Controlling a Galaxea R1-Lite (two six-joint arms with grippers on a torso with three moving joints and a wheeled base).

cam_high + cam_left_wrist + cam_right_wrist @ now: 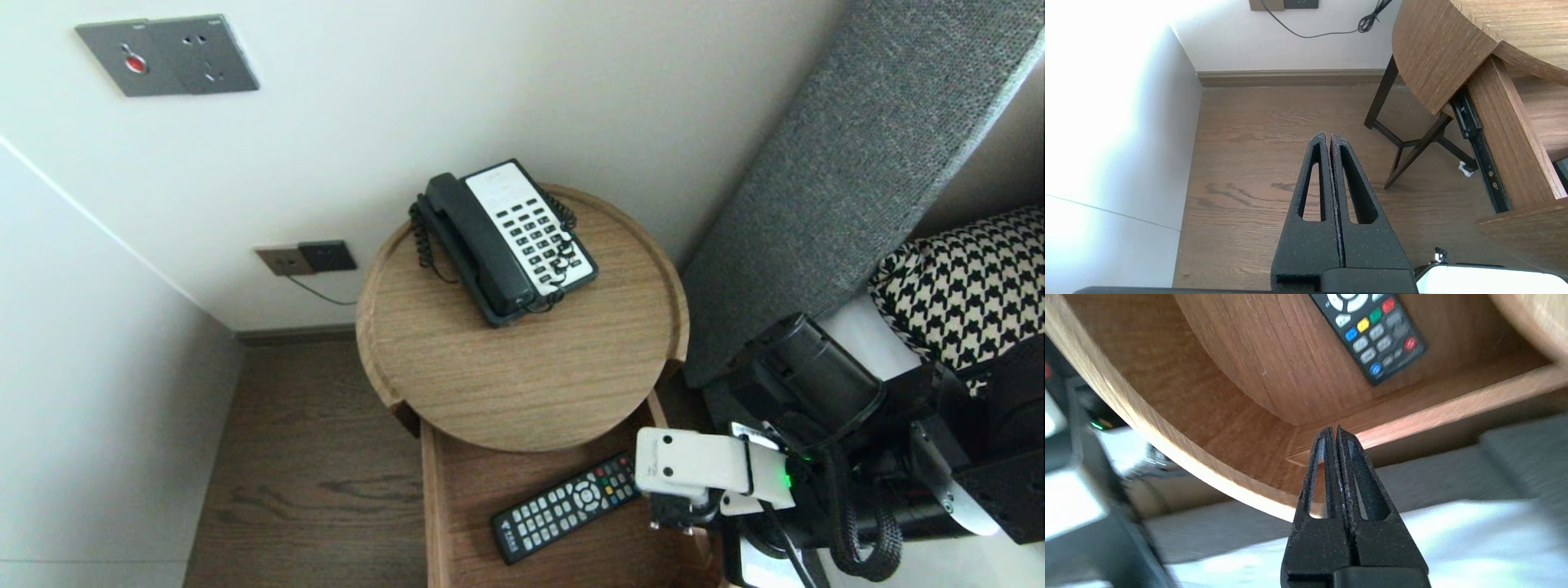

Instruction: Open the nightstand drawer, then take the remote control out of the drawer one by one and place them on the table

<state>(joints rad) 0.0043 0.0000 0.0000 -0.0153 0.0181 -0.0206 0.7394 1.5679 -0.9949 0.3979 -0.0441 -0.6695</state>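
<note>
Remote control [566, 506] lies flat with its buttons up in the open drawer [457, 498], under the round table [522, 384]. In the head view you see it across the drawer's bottom, slanted. On the table top a telephone [506, 241] stands near the wall. The right arm [816, 392] comes in from the right side. Its white wrist part hangs just beside the right end of the remote control, but the fingers you cannot make out here.

In the left wrist view, the left gripper [1329, 136] hangs over the wooden floor [1249, 163], well apart from the drawer. Its 2 fingers are pressed together and nothing is between them.

In the right wrist view, the right gripper [1336, 430] points at a corner of the drawer, where the curved front meets the straight side wall. You cannot tell if the tips touch the wood. Its 2 fingers are closed fully against each other and they hold nothing. The remote control lies on the drawer's bottom beyond the tips, apart from them.
</note>
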